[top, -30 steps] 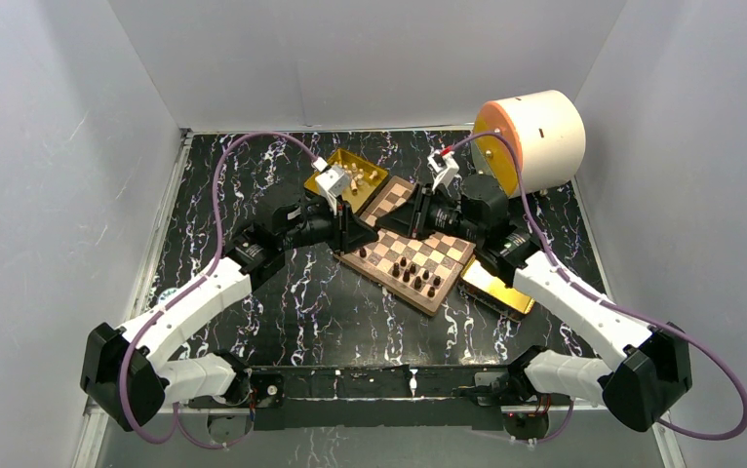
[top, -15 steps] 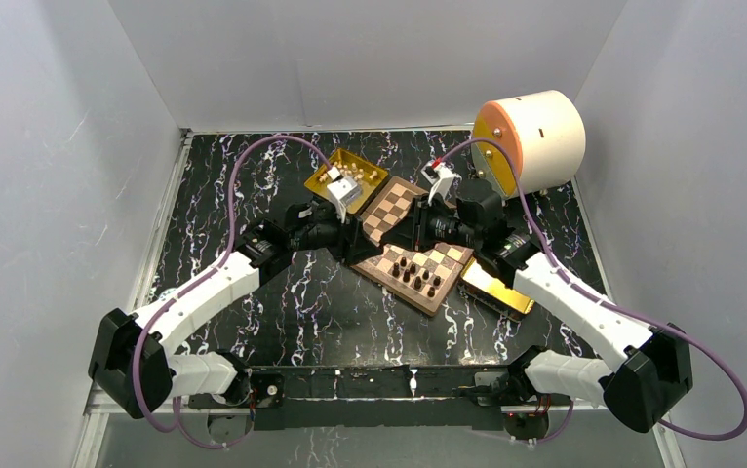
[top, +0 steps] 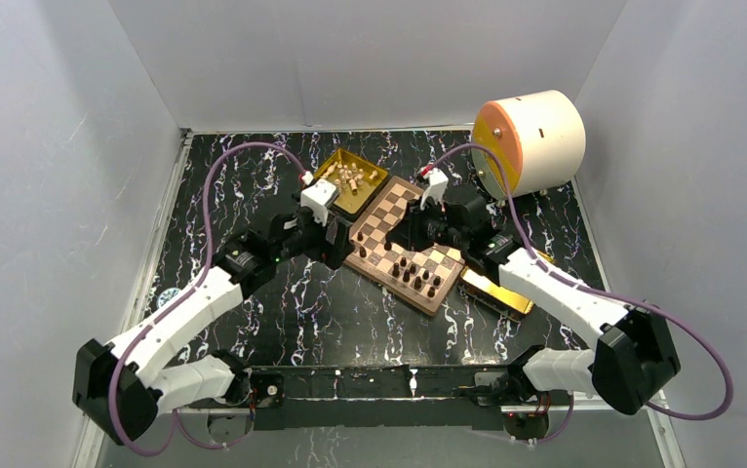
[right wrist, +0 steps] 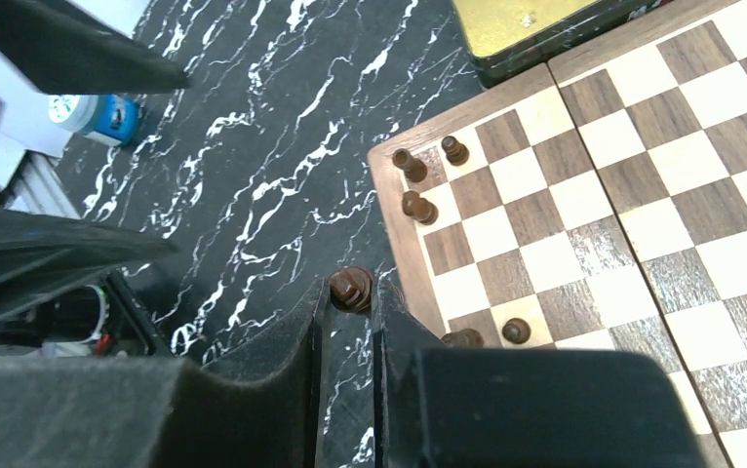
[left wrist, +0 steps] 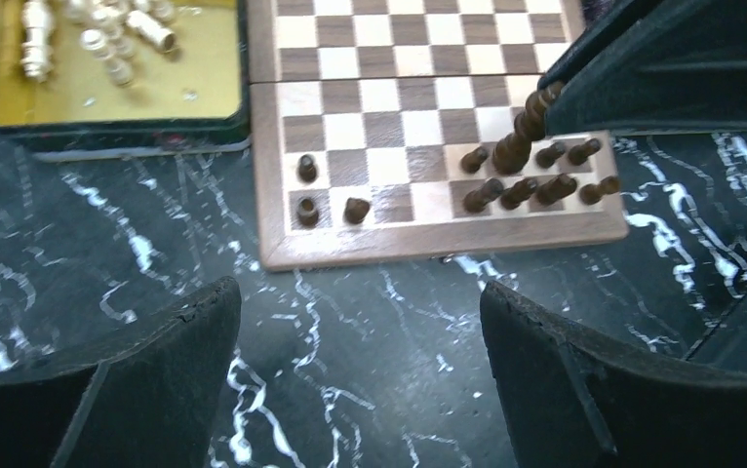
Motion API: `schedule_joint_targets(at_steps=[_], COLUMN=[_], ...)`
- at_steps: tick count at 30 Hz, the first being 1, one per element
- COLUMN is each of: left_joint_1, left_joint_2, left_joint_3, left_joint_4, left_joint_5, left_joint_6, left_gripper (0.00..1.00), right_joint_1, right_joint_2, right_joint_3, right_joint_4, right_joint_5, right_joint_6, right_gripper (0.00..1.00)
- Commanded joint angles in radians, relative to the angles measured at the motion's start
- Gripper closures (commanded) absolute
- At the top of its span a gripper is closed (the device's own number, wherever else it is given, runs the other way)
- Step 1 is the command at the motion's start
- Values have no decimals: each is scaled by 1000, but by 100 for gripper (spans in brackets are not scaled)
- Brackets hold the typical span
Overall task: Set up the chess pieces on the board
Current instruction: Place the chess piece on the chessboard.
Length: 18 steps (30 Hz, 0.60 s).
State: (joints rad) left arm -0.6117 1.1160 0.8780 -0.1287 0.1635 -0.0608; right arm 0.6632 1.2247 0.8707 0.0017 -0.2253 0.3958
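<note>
2 white arms (top: 189, 307) with black joints trail purple cables (top: 206, 200).

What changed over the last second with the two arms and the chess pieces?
The left gripper drew back off the corner of the board and opened; its jaws now stand wide and empty over the table. The right gripper moved lower over the board, still shut on a dark chess piece. The board and the gold tray of cream pieces stayed put.

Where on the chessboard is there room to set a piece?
Bare: far half of the board beside the gold tray, and the gap between three corner pieces and the dark cluster. Crowded: that cluster, by the right gripper.
</note>
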Motion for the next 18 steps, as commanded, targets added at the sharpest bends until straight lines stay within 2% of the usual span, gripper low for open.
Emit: schedule_joint_targets(at_steps=[1, 8, 18], left_joint_1=[2, 0, 0], left_joint_2=[-129, -260, -311], left_joint_3=[-48, -116, -137], left_joint_4=[-41, -22, -9], left_joint_5=[-192, -368, -382], left_joint_6=[87, 108, 108], left_gripper=[10, 10, 9], right_joint_1=[19, 87, 177], right_joint_2=[37, 119, 219], right_joint_3=[-35, -30, -22], right_joint_4=[157, 178, 219], right_joint_5=[28, 131, 282], right_joint_6=[-53, -128, -175], right_gripper=[94, 94, 93])
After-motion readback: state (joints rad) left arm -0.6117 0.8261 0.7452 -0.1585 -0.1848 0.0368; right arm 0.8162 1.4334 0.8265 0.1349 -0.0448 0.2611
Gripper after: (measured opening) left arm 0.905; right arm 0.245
